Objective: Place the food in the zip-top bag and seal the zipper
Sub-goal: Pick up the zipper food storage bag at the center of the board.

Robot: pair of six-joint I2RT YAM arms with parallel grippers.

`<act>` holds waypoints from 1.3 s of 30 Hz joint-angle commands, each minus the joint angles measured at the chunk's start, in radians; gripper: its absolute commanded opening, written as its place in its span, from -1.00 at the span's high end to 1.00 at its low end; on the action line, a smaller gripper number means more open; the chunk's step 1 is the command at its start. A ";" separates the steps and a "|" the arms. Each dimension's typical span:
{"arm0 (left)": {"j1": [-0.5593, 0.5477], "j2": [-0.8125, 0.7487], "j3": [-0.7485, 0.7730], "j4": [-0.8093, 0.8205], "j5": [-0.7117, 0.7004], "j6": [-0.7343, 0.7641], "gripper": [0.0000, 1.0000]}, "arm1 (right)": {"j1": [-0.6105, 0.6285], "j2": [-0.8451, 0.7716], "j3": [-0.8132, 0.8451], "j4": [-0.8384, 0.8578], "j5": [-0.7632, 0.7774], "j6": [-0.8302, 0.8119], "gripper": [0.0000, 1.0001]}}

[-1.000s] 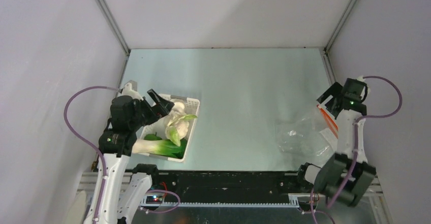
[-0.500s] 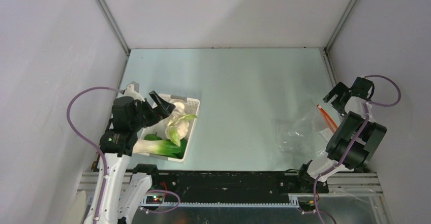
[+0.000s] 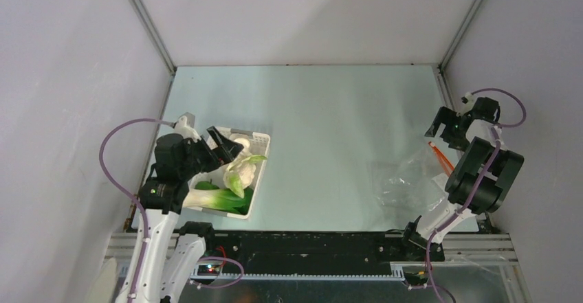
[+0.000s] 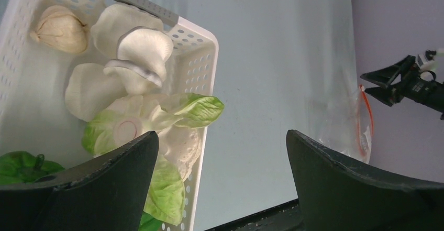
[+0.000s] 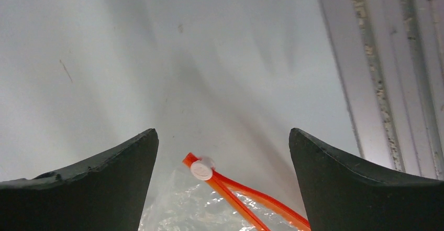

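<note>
The right fingers (image 5: 94, 189) are spread wide with nothing between them, hanging just above the small white end (image 5: 200, 169) of the zipper (image 5: 246, 197). The zipper runs along the mouth of the zip-top bag (image 3: 409, 183), which lies flat and crinkled on the desk (image 3: 323, 124) near its right edge. The film looks thin, light and slippery, so it will probably skid or bunch if pushed. The red-orange strip is the stiffest part and seems the best hold, pinching one lip only so the mouth can gape. The left fingers (image 4: 104, 184) are likewise released and empty, poised over the white perforated basket (image 4: 201, 68) at the left side of the desk, well apart from the bag. All the food is in the basket. The pale mushrooms (image 4: 139, 42) sit toward the far end, beside a lumpy white bulb-like piece (image 4: 58, 28) in the corner. The cauliflower lies nearer, its cut base facing up and a leaf (image 4: 196, 109) drooping over the rim. The mushrooms should be light, soft and easily bruised, so they call for a gentle squeeze across the cap. The cauliflower is best taken by its firm white head, since the leaves would tear or slip. Nothing is in the bag yet, and its mouth lies flat.
</note>
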 commanded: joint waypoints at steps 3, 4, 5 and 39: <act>-0.054 -0.038 0.007 0.052 -0.023 0.017 -0.97 | 0.050 0.066 0.027 -0.074 0.005 -0.201 -1.00; -0.062 -0.039 0.007 0.051 -0.027 0.017 -0.97 | 0.060 0.073 0.027 -0.071 0.035 -0.211 -1.00; -0.064 -0.039 0.006 0.051 -0.030 0.017 -0.97 | 0.066 0.087 0.027 -0.070 0.083 -0.213 -1.00; -0.078 -0.051 -0.023 0.098 -0.070 -0.013 -0.97 | 0.211 -0.019 0.025 -0.281 0.324 -0.126 -0.89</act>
